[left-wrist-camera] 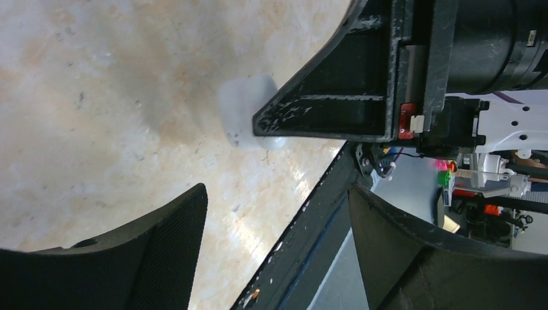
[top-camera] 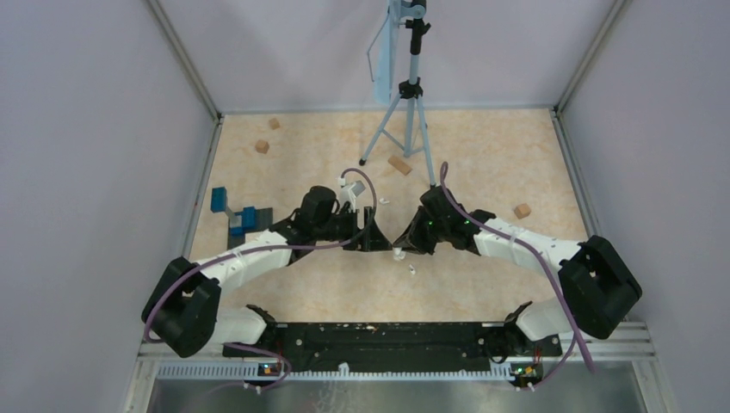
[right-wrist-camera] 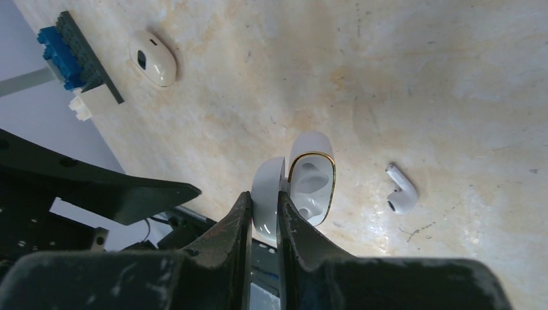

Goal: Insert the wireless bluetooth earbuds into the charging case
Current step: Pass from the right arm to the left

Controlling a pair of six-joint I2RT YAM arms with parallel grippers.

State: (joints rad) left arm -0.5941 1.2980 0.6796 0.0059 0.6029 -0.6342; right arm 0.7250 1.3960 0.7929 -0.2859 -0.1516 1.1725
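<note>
My right gripper (right-wrist-camera: 265, 216) is shut on the lid of the open white charging case (right-wrist-camera: 311, 184), which has a gold rim and empty wells. It holds the case low over the tan table. One white earbud (right-wrist-camera: 402, 190) lies on the table just beside the case; it also shows in the top view (top-camera: 412, 269). My left gripper (left-wrist-camera: 278, 242) is open and empty, facing the right gripper (top-camera: 403, 243) from close by. The case shows blurred in the left wrist view (left-wrist-camera: 242, 113), behind a right fingertip (left-wrist-camera: 336, 103).
A second small rounded white piece (right-wrist-camera: 153, 58) lies near blue and grey bricks (right-wrist-camera: 64, 48). A tripod (top-camera: 405, 120) stands at the back. Tan wooden blocks (top-camera: 399, 164) (top-camera: 522, 210) (top-camera: 262, 146) are scattered around. A black rail (top-camera: 379, 340) runs along the near edge.
</note>
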